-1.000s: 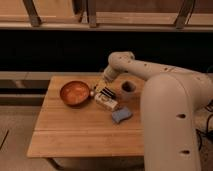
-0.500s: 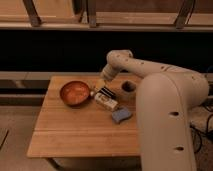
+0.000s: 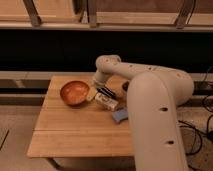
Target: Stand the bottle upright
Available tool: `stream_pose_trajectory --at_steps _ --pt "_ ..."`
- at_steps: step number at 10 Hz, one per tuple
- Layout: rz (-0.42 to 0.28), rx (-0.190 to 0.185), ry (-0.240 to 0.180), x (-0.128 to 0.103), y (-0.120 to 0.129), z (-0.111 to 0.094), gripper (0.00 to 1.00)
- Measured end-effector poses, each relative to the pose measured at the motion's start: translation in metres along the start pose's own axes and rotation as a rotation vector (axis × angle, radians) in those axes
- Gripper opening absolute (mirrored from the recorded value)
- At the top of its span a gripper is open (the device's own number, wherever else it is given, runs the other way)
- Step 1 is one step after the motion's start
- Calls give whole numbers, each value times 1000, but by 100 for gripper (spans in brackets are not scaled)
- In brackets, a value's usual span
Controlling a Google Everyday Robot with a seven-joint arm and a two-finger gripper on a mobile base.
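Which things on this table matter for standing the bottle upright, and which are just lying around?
For the job:
- bottle, lying on its side on the wooden table
- gripper, low over the table between the bowl and the bottle

Just lying about:
- orange bowl
- black bar
- blue-grey pad

Dim warm light, gripper (image 3: 102,92) beside orange bowl (image 3: 74,93)
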Motion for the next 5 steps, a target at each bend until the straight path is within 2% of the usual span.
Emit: stream_pose_trajectory --at_steps 1,5 --pt "-11 -32 26 0 8 12 80" --pt "-27 -79 85 -1 7 32 80"
